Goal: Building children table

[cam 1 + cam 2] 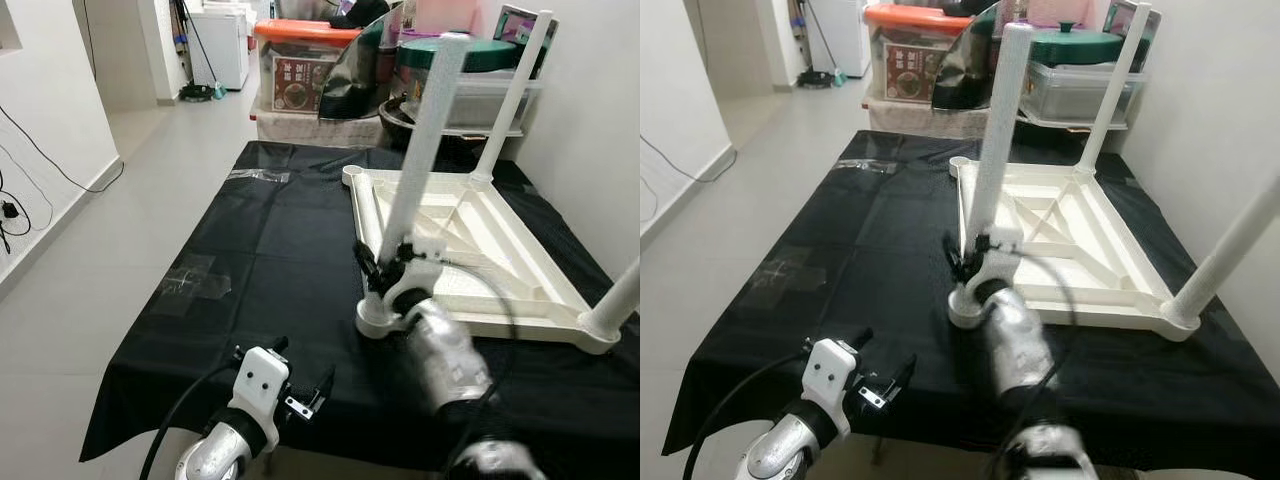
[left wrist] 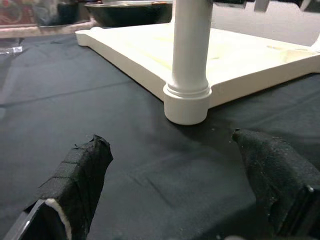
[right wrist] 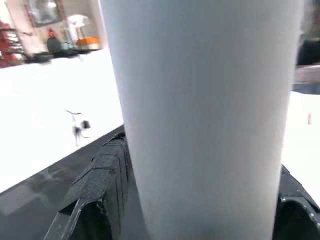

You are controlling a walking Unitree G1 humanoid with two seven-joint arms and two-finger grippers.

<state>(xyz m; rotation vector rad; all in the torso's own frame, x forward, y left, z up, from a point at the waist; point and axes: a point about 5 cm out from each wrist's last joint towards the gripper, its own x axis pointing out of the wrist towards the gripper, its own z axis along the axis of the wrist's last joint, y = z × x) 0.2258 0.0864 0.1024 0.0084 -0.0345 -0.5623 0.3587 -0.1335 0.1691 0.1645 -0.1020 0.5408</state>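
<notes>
The right end effector [image 1: 385, 268] is clamped around the near leg [image 1: 420, 150] — its long axis upright in the upturned tabletop [image 1: 480, 250] corner. The left end effector [image 1: 300, 385], released, hangs nearby.

The right arm reaches forward and its right gripper [image 1: 385, 268] has both black fingers [image 3: 107, 172] closed around an upright white leg [image 1: 425, 150]. The left gripper [image 1: 305, 385] hovers low and idle, fingers [image 2: 82, 170] spread wide apart.
</notes>
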